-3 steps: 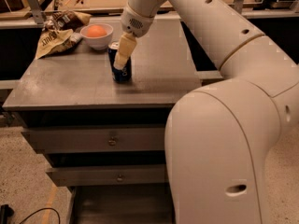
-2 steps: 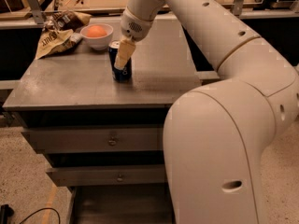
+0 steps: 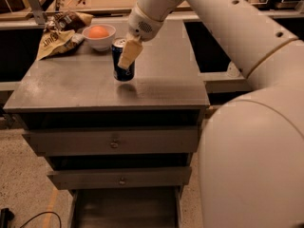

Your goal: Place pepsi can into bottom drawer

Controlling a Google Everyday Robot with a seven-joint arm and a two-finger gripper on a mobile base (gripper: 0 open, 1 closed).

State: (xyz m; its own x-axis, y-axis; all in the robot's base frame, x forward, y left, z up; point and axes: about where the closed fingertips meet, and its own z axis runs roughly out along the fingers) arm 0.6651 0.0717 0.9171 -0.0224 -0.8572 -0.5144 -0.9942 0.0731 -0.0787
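Observation:
The pepsi can (image 3: 119, 66) is dark blue with a silver top and stands upright on the grey cabinet top (image 3: 71, 87); a shadow lies under it. My gripper (image 3: 124, 56) is shut on the can, one cream finger (image 3: 130, 54) lying down its front side. The white arm reaches in from the upper right. The bottom drawer (image 3: 124, 208) is pulled open at the foot of the cabinet, showing a dark shallow interior.
A white bowl (image 3: 99, 38) with an orange fruit stands at the back of the top. A crumpled snack bag (image 3: 59, 32) lies to its left. Two shut grey drawers with knobs (image 3: 114, 141) sit above the open one. My white body fills the right side.
The can is still on the cabinet top in my gripper. My arm has shifted a little, showing more of the open bottom drawer.

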